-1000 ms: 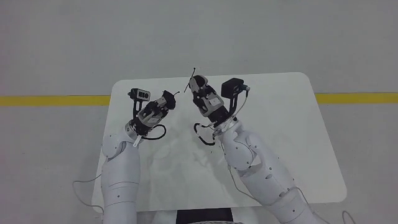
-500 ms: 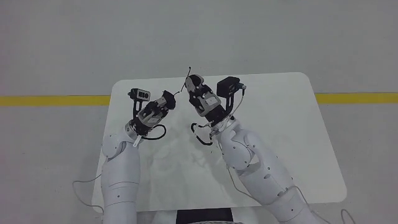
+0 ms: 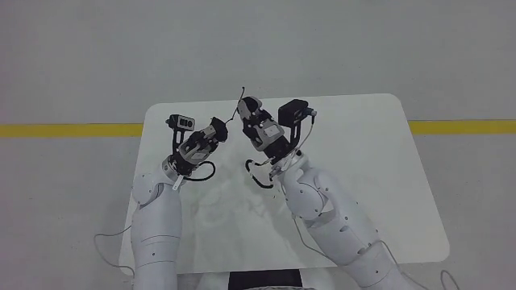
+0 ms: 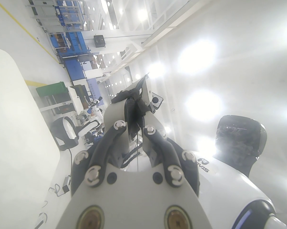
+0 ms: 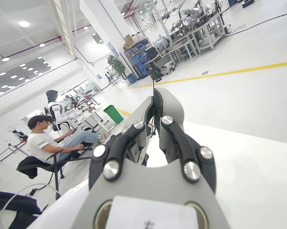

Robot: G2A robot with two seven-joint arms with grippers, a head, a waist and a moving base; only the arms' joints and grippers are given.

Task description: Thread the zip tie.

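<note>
Now | left tool (image 3: 222, 124), right tool (image 3: 247, 104) pinch zip tie (image 3: 240, 95) | apart | over table (image 3: 363, 169)

The zip tie (image 5: 153, 84) seems mostly hidden between the jaws of the right gripper (image 5: 155, 96).

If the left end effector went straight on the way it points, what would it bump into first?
Probably the right end effector, which sits just ahead of the left end effector and holds the zip tie. Heights are hard to judge, so it might pass by.
</note>
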